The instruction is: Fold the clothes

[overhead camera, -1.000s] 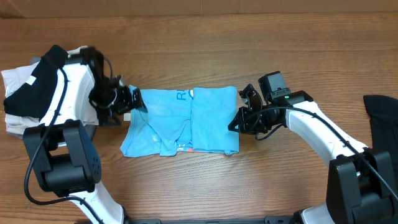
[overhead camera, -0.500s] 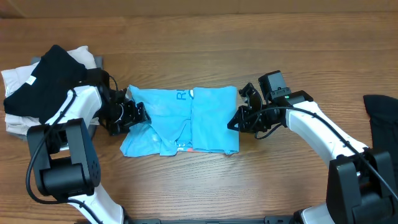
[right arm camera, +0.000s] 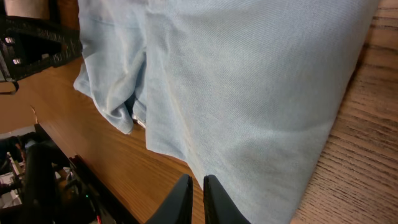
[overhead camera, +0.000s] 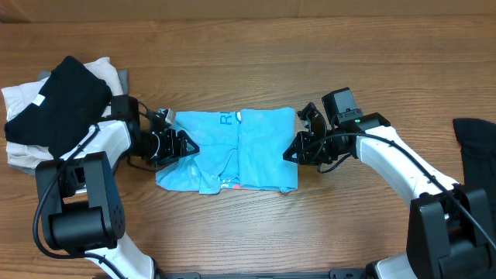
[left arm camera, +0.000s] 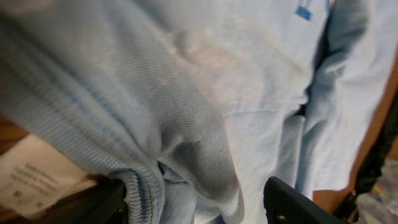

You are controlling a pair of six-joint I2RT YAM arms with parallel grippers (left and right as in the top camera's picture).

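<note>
The clothes in play are a sky-blue T-shirt [overhead camera: 248,151], folded into a rough rectangle on the wooden table, with dark blue lettering at its far edge. My left gripper [overhead camera: 182,146] sits at the shirt's left edge. In the left wrist view its two black fingers [left arm camera: 292,202] stand wide apart, and a bunched fold of blue cloth with a ribbed hem [left arm camera: 149,193] lies between them, so this gripper [left arm camera: 196,196] is open. My right gripper [overhead camera: 293,151] rests at the shirt's right edge. Its tips [right arm camera: 197,186] are shut, over the T-shirt [right arm camera: 249,93], with nothing seen pinched.
A pile of black, white and grey garments [overhead camera: 54,108] lies at the far left, behind my left arm. A black garment [overhead camera: 474,143] lies at the right edge. A white care label [left arm camera: 31,180] shows beside the left finger.
My left gripper has swung right, from beside the pile onto the shirt's left edge, with its jaws narrowing. The shirt's left edge is bunched inward. The right arm has not moved.
</note>
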